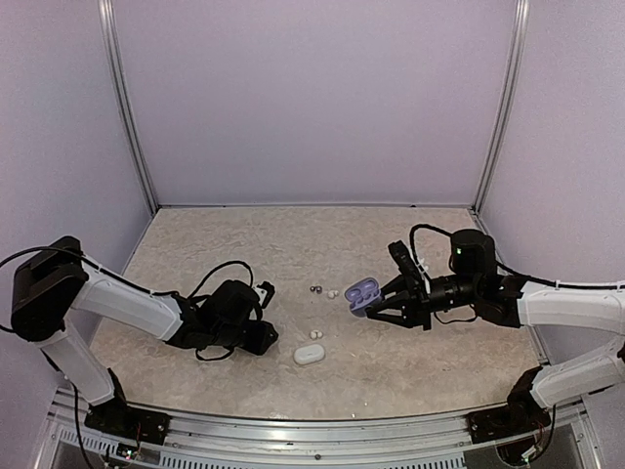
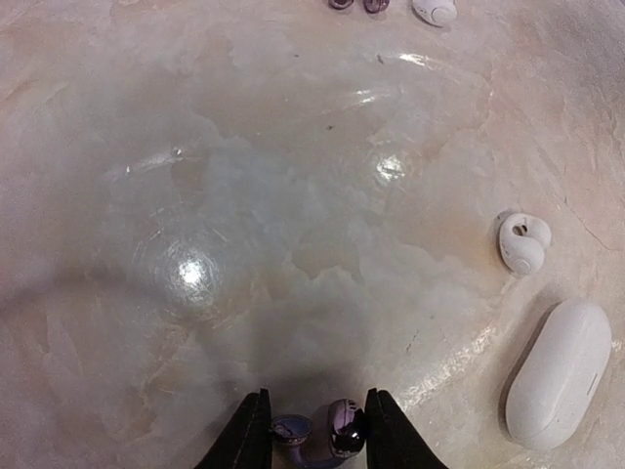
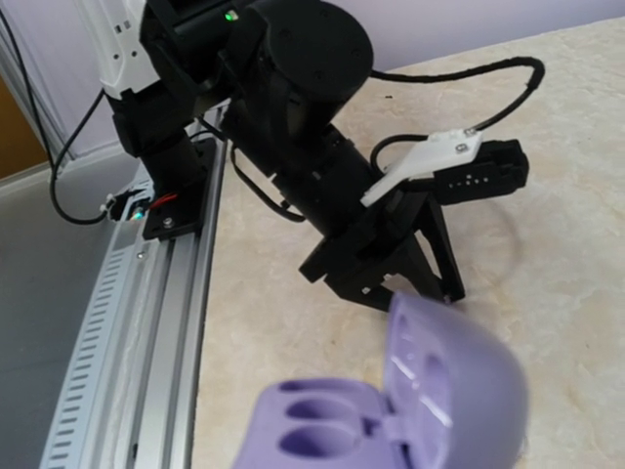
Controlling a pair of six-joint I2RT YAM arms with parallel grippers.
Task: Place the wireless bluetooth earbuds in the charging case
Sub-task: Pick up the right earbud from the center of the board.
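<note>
Bench (image 1: 410,234): the right end effector (image 1: 379,305) is clamped on the open purple charging case (image 1: 361,292), held up. The white case (image 1: 309,354) lies closed on the bench.

Step in hand is the first insert. The left end effector (image 2: 314,428) is narrow on a dark bud (image 2: 337,437) (only the left wrist view shows this).

Next move: carry it over, align it and seat it in a socket (image 3: 312,405). Only the right wrist view shows both are empty.

A cream bud (image 2: 524,241) sits near the white case, and a second dark bud (image 1: 314,289) is loose.
</note>
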